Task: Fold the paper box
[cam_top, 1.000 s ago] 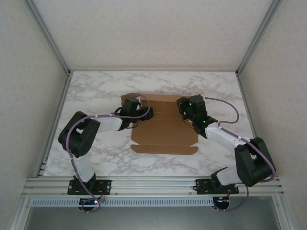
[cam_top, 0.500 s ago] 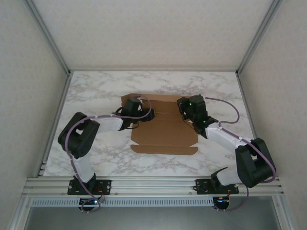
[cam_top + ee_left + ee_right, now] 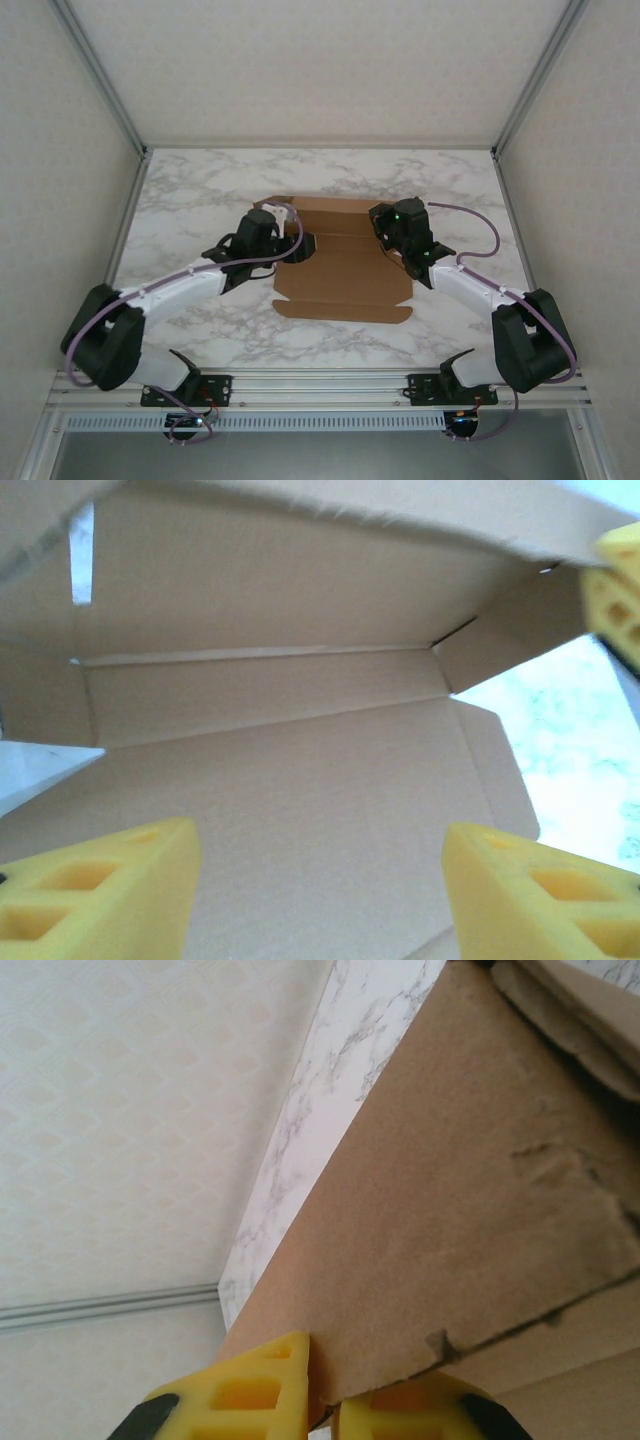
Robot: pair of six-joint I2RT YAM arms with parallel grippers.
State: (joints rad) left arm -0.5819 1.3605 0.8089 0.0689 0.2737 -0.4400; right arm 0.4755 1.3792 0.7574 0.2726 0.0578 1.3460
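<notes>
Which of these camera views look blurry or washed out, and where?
Top external: sharp, evenly lit across the paper box. Left wrist: soft focus, yellow fingers blurred, marble table washed out. Right wrist: cardboard grain fairly crisp, no glare.

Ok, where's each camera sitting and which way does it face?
Top external: above and behind the bases, looking down on table, paper box and both arms.
Left wrist: on the left arm, facing the box's inner panels; open left pincer below.
Right wrist: low, facing the wall along a flap; right pincer shut on it.
Shared: the paper box.
</notes>
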